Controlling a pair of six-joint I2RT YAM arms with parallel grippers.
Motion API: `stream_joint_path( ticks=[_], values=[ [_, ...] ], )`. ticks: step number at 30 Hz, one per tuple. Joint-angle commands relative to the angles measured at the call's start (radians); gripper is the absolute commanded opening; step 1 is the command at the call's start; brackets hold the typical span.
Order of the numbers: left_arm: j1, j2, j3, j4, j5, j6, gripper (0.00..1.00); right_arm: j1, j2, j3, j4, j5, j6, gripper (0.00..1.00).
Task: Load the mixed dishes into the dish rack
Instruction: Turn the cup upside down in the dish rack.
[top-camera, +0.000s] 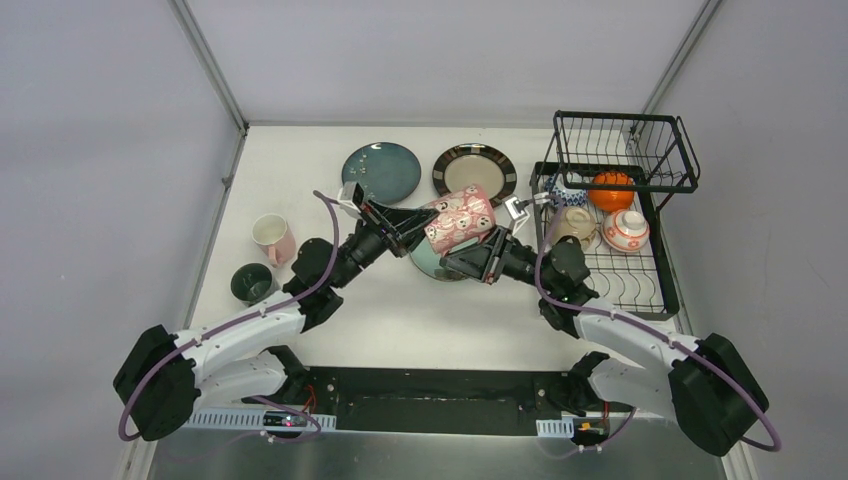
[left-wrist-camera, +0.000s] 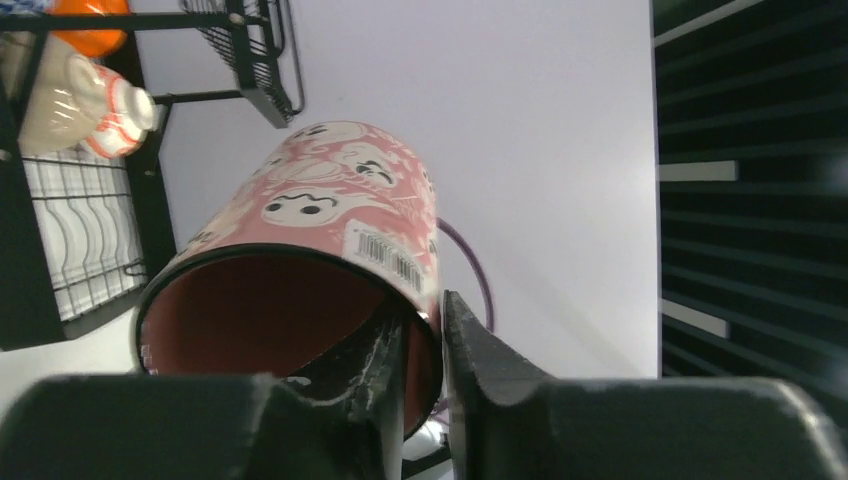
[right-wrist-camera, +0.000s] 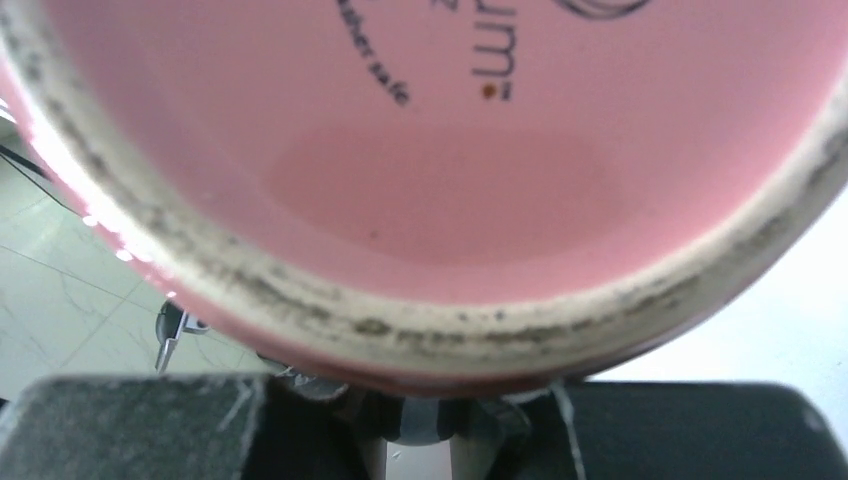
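Pink ghost-print cup (top-camera: 460, 220), airborne: left end effector (left-wrist-camera: 422, 315) pinches its rim wall; right end effector (top-camera: 480, 255) sits at its base, closure untellable. Hazard: thin rim pinch slips, and the cup drops onto the mint plate (top-camera: 428, 266) at 6 o'clock.

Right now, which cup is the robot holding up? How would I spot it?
Find the black dish rack on the right, then look left to where both arms meet. The cup tipped sideways in the left gripper is it: pink with white cartoon faces, unlike the plain pink cup standing far left.
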Motion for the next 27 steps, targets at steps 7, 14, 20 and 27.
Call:
stream_joint_path(
  ticks=[7,14,20,27],
  values=[
    [0.071,-0.13,-0.107,-0.225,0.031,0.109,0.82,0.005,-0.183,0.135,-0.362,0.278,-0.085,0.0],
    [0.089,-0.179,0.029,-0.665,0.011,0.378,0.98,0.005,-0.288,0.258,-0.796,0.731,-0.246,0.0],
    [0.099,-0.046,0.243,-0.97,0.07,0.705,0.99,0.016,-0.313,0.338,-1.136,1.054,-0.24,0.0],
    [0.099,0.072,0.421,-1.177,0.135,0.945,0.99,0.062,-0.236,0.478,-1.529,1.447,-0.074,0.0]
  ],
)
